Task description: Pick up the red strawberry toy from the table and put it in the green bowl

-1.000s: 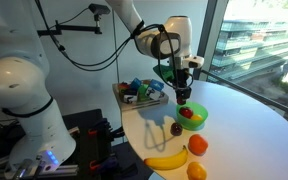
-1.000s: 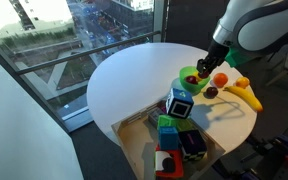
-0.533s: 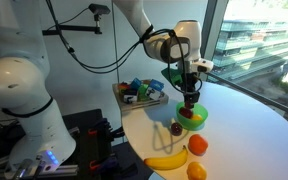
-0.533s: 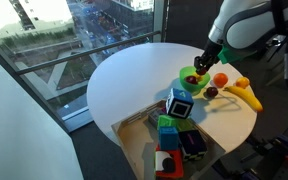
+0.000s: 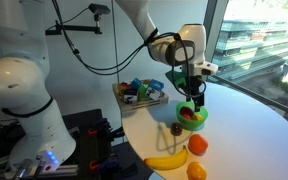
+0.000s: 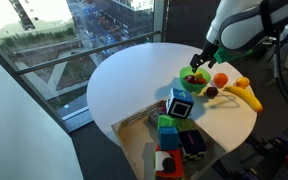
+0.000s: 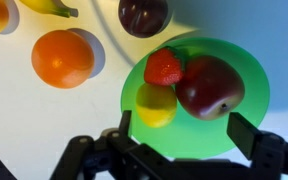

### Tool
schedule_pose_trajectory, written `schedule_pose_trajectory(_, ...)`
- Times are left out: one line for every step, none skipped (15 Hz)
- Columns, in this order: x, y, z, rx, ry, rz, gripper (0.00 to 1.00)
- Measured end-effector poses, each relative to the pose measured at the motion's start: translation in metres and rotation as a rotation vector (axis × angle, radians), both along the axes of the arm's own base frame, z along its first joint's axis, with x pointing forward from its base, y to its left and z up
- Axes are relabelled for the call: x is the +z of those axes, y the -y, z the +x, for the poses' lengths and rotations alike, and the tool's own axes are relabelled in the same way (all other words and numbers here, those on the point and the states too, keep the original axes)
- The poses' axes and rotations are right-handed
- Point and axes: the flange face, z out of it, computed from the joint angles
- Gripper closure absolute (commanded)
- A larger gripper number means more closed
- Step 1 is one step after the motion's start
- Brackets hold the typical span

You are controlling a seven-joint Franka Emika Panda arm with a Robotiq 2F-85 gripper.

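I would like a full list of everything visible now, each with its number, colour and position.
green bowl: one, lime green, on the table below the gripper
red strawberry toy: one, red, inside the bowl
apple-like fruit: one, dark red, inside the bowl
lemon-like fruit: one, yellow, inside the bowl
oranges: two, orange, between bowl and table edge
banana: one, yellow, near the oranges
small round piece: one, maroon, beside the bowl
tray: one, pale, holding coloured items
table: one, white, round
gripper: one, black, open, over the bowl
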Motion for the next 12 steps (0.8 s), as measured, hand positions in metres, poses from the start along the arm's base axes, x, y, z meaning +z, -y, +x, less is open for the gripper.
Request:
schedule_pose_trajectory(-0.001, -0.001, 0.0, 0.001, -0.006, 0.0, 0.0)
schedule_pose_trajectory(-0.002, -0.002, -0.001, 0.002, -0.016, 0.0, 0.0)
schedule_pose_trajectory(-0.003, -0.003, -0.003, 0.005, -0.031, 0.001, 0.0)
schedule_pose_trajectory(-0.005, -0.004, -0.005, 0.01, -0.051, 0.002, 0.0)
schedule_pose_trajectory(-0.006, -0.005, -0.007, 0.019, -0.074, 0.004, 0.0)
schedule_pose_trajectory(-0.008, -0.007, -0.01, 0.031, -0.101, 0.008, 0.0)
schedule_pose_trajectory(-0.009, -0.008, -0.013, 0.044, -0.128, 0.011, 0.0)
schedule_pose_trajectory(-0.008, -0.009, -0.016, 0.059, -0.156, 0.013, 0.0)
schedule_pose_trajectory(-0.007, -0.009, -0.02, 0.072, -0.178, 0.014, 0.0)
schedule_pose_trajectory(-0.005, -0.008, -0.023, 0.084, -0.197, 0.015, 0.0)
schedule_pose_trajectory(-0.002, -0.007, -0.026, 0.094, -0.213, 0.016, 0.0)
schedule_pose_trajectory(0.001, -0.006, -0.03, 0.104, -0.228, 0.018, 0.0)
